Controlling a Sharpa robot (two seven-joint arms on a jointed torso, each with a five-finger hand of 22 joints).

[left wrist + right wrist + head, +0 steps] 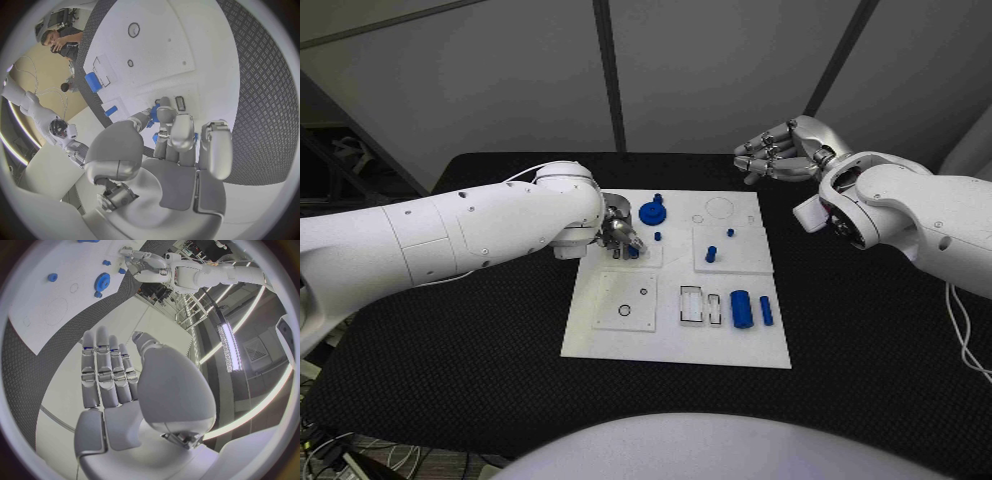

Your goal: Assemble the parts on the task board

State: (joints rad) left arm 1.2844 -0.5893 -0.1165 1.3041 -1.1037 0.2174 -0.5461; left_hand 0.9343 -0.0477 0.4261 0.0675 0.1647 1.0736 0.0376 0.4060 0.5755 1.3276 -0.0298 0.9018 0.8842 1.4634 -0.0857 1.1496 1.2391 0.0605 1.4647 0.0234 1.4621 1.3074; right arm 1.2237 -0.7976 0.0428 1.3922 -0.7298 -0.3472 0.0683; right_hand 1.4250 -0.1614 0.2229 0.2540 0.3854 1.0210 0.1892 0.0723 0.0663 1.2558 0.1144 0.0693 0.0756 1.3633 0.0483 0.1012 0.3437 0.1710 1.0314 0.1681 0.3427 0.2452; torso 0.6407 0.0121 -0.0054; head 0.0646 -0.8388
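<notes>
The white task board (678, 335) lies mid-table. My left hand (620, 236) is above the board's far left part, its fingers (175, 131) curled round a small blue part (633, 251) that peeks out between them (154, 113). Just beyond that hand lies a blue gear (651, 212), also in the right wrist view (102, 281). Two short blue pegs (728, 233) (710, 255) stand on the right-hand plate. A blue cylinder (741, 302) and a thin blue bar (764, 311) lie near the board's front right. My right hand (783, 150) hovers beyond the board's far right corner, holding nothing, fingers (106, 371) stretched out.
A square plate with two small holes (626, 300) and rectangular slots (692, 303) fill the board's front half. A round recess (718, 208) is at the far right. Black table (444, 370) surrounds the board on all sides.
</notes>
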